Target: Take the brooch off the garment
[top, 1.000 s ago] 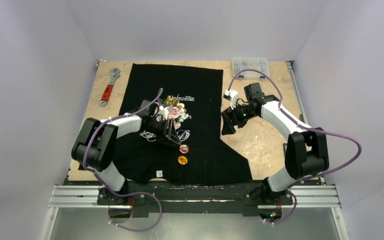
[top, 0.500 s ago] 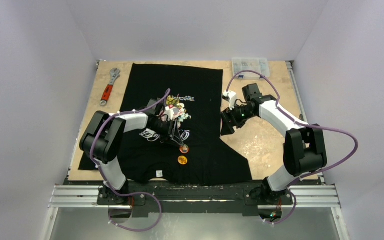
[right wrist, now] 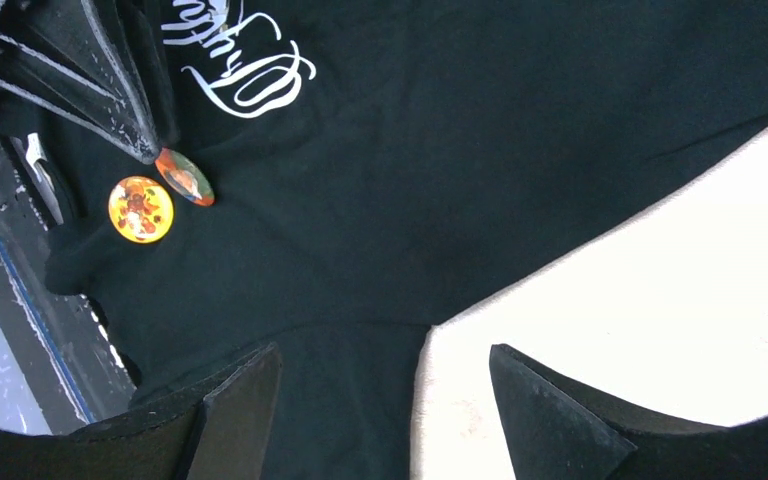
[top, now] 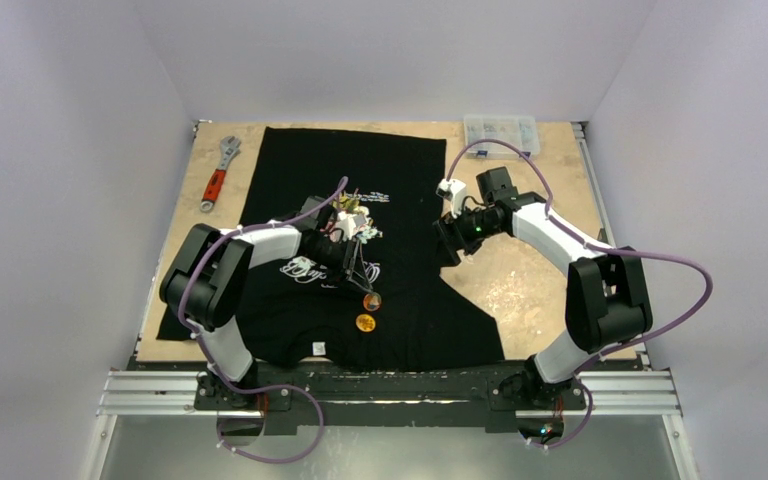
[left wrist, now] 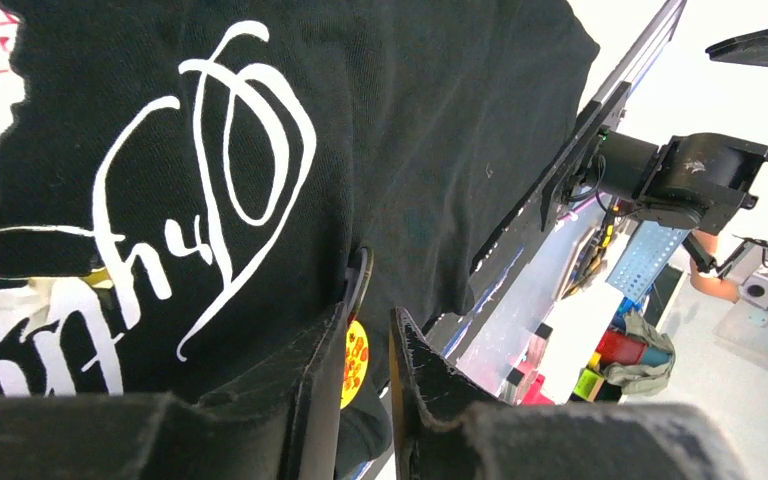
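The black T-shirt (top: 400,200) lies flat on the table, with a rose print (top: 352,220), white lettering (left wrist: 230,150) and a neck label (top: 317,347). Two round brooches sit on it: a red-orange brooch (top: 370,300) and an orange one (top: 365,322) nearer the front. My left gripper (top: 366,293) has its jaws a narrow gap apart. Its fingertips (right wrist: 145,150) touch the red-orange brooch (right wrist: 185,177), which is tilted and shows edge-on in the left wrist view (left wrist: 360,282). The orange brooch (left wrist: 353,355) shows through the gap. My right gripper (right wrist: 380,350) is open and empty, low over the sleeve's edge (top: 447,248).
A red-handled wrench (top: 215,178) lies at the back left beside the shirt. A clear compartment box (top: 500,128) stands at the back right. Bare wooden tabletop (top: 520,270) lies right of the shirt. A metal rail (top: 390,390) runs along the front edge.
My left gripper has moved only slightly, its tips still at the red-orange brooch, which now sits tilted. My right gripper has shifted left over the sleeve.
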